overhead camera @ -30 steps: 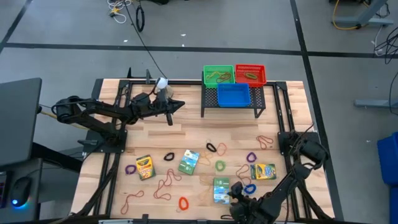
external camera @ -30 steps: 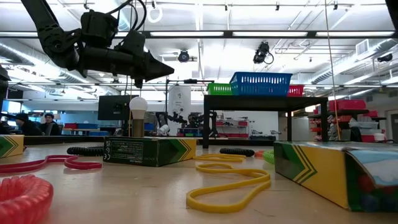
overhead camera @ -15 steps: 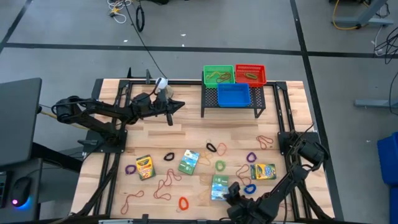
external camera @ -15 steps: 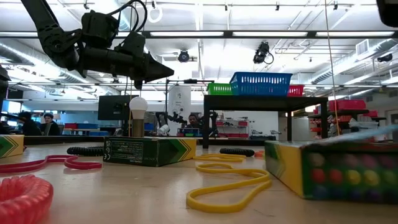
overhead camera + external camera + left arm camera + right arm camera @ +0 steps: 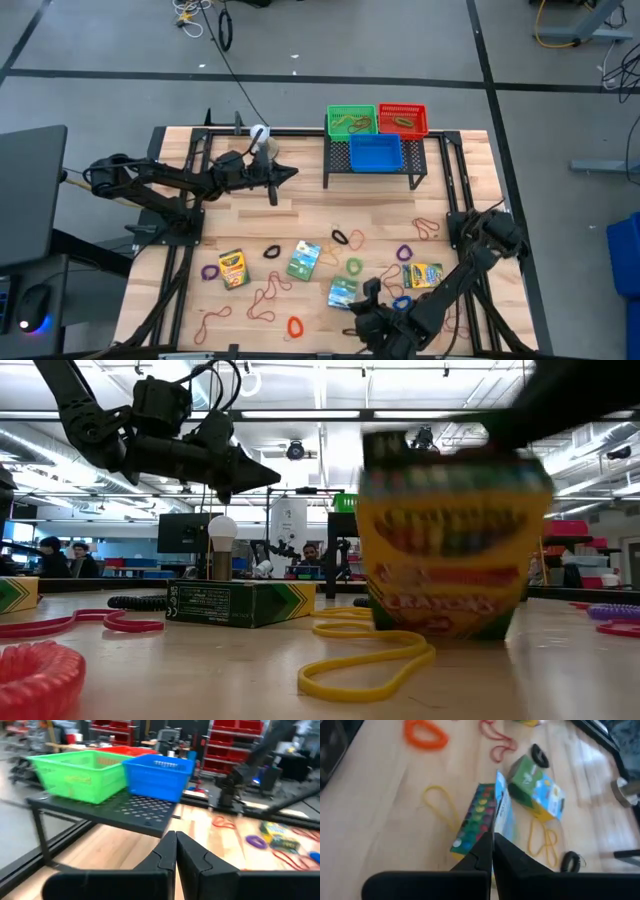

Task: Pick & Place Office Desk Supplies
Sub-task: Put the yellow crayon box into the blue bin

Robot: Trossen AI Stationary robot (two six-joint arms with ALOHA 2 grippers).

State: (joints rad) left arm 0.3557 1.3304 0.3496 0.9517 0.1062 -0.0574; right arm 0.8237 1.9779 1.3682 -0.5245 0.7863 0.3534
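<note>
Step in hand: the pick. The right gripper, low centre of the high view, has its fingers pressed together on the flap edge of a crayon box; the right wrist view shows that box tilted, the thin flap pinched between the fingertips. The box appears lifted or tipped on edge rather than lying flat.

Left gripper, upper left of the high view, hangs above the table with fingers pressed together, holding nothing.

Next move, as judged: raise the box clear and bring it to the left gripper to hand it over. The grip on a thin flap looks weak; the box may swing or slip.

View differences: the low view shows the box standing upright, its yellow front filling centre right, but only part of the grip. The left wrist view alone shows the green basket and blue basket from the side.
</note>
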